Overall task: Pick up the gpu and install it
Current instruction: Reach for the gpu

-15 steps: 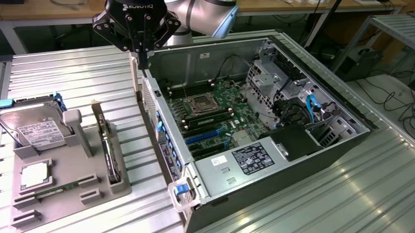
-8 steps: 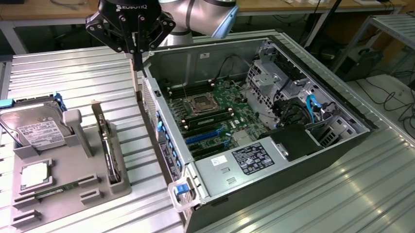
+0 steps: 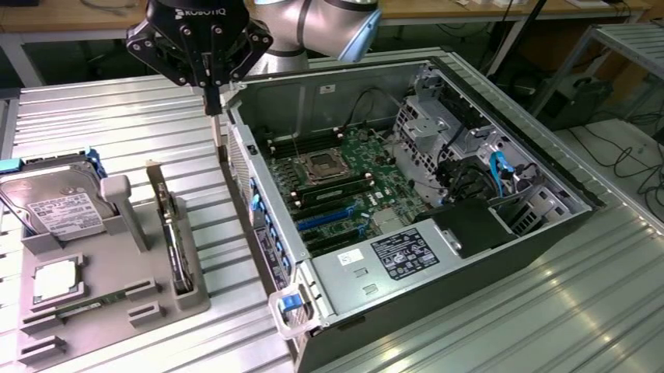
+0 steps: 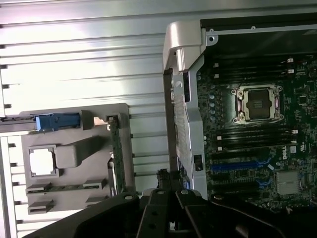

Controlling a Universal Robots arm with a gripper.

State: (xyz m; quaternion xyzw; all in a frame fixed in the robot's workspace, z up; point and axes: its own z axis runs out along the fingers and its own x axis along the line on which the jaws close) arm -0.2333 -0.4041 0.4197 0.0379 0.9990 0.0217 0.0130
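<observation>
ROBOTIQ is printed on the claw (image 3: 214,107), fully closed and empty, just beside the open computer case (image 3: 311,101). The gpu (image 3: 172,233) stands edge-on in the gray holder (image 3: 145,264) near the counter's (image 3: 124,124) edge on the exterior view's left.

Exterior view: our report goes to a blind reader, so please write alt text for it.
The closed end effector hangs above the edge of an open computer case lying on a metal table. On the exterior view's left, a grey tray holds the gpu on edge and a hard drive.
</observation>
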